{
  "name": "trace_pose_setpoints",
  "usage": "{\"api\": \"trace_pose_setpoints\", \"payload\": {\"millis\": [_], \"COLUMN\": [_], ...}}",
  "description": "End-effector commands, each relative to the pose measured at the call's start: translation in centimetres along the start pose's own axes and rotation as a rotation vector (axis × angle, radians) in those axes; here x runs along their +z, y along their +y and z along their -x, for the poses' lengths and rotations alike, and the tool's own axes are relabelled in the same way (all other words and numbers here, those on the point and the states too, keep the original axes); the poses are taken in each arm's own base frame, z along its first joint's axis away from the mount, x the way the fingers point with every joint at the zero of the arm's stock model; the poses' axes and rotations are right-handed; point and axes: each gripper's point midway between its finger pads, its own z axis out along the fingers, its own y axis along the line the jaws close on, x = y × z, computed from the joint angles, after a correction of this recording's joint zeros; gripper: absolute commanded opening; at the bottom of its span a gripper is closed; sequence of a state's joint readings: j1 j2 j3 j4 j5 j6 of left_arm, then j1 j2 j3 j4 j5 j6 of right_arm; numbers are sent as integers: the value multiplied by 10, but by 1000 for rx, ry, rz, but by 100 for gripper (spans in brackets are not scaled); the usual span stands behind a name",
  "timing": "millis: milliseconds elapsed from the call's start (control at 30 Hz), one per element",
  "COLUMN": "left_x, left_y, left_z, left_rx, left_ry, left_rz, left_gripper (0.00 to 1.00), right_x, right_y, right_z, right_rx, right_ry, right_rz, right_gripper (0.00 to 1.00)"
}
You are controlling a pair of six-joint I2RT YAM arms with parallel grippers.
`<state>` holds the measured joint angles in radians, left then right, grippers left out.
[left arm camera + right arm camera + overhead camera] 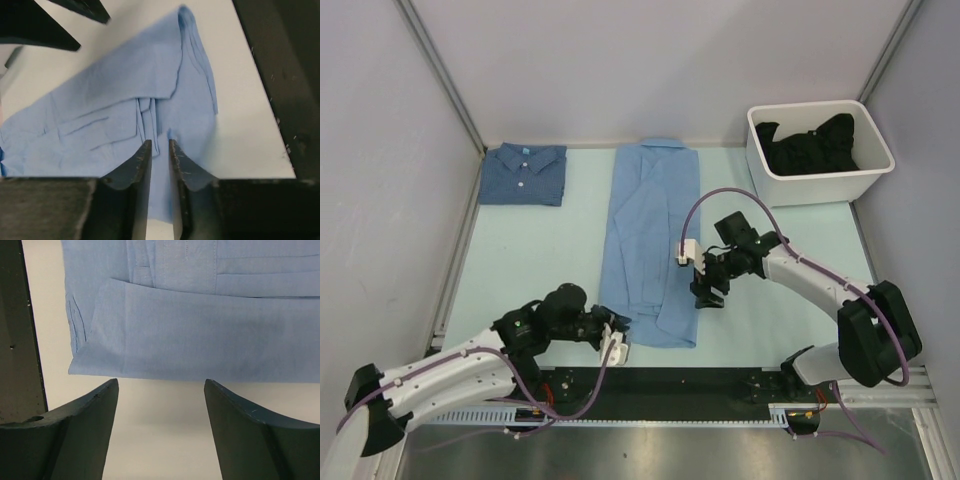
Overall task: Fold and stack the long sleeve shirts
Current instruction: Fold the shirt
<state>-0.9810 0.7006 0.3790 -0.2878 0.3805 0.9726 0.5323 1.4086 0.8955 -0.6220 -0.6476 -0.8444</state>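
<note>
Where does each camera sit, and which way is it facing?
Top external: above and behind the bases, looking down at the table; both arms show.
Left wrist: on the left hand, facing the light-blue shirt hem past nearly shut fingers.
Right wrist: on the right hand, facing the shirt's folded edge beyond open fingers.
Shared: that shirt.

bin: white plastic tub, far right corner of the table
bin contents: black cloth, crumpled, filling it
table: pale mint top
near edge: black strip
</note>
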Motion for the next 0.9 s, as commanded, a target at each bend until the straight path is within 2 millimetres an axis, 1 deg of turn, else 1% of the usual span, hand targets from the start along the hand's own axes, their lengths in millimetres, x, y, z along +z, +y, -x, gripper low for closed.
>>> {"api": "trace_pose_setpoints", "payload": {"millis": [0,33,67,133,167,200,233,267,300,333,367,400,467,500,533,567,633,667,733,767,833,867], "left_x": [-14,-15,-17,-19,-21,-24,-26,-29,-32,-36,-37,-39,-37,-36,-33,-31,-28,-26,-23,-21,-18,-16], "left_y": [-22,-25,-31,-31,-33,-29,-32,-35,-33,-44,-45,-42,-44,-41,-41,-45,-50,-57,-56,-62,-58,-59], "left_z": [27,28,23,15,9,0,-8,-14,-22,-32,-38,-48,-61,-66,-72,-76,-82,-88,-93,-99,-99,-101], "left_rx": [-166,-178,-204,-247,-249,-232,-225,-210,-158,-163,-157,-128,-123,-103,-97,-94,-41,-29,16,11,21,7], "left_ry": [-93,-94,-69,-29,-3,26,52,70,82,116,133,159,194,205,217,221,221,227,229,242,237,242], "left_rz": [-99,-105,-119,-99,-99,-70,-82,-97,-115,-159,-173,-171,-181,-178,-184,-194,-218,-233,-224,-236,-223,-228], "left_gripper": [34,46,58,62,64,66,67,70,71,72,72,73,74,74,74,75,75,75,75,74,73,72], "right_x": [-10,-10,-12,-13,-13,-11,-10,-6,-8,-3,0,4,12,17,20,25,33,37,43,46,52,56], "right_y": [-7,-6,-6,-1,6,11,17,26,31,39,44,53,61,66,63,68,65,68,67,70,69,70], "right_z": [1,1,1,2,0,0,-3,-11,-10,-9,-12,-20,-21,-28,-26,-25,-31,-31,-34,-32,-35,-36], "right_rx": [-55,-51,-48,-69,-74,-108,-130,-146,-189,-263,-294,-321,-407,-417,-444,-472,-499,-525,-559,-583,-611,-623], "right_ry": [-15,-13,-12,-17,-14,-11,-3,11,3,6,8,15,17,27,27,28,50,54,60,58,60,66], "right_rz": [-39,-36,-31,-14,-1,11,24,44,38,54,56,64,63,71,51,57,34,37,23,27,16,17], "right_gripper": [76,77,78,80,80,80,81,82,82,82,82,83,84,84,83,84,82,82,79,77,67,62]}}
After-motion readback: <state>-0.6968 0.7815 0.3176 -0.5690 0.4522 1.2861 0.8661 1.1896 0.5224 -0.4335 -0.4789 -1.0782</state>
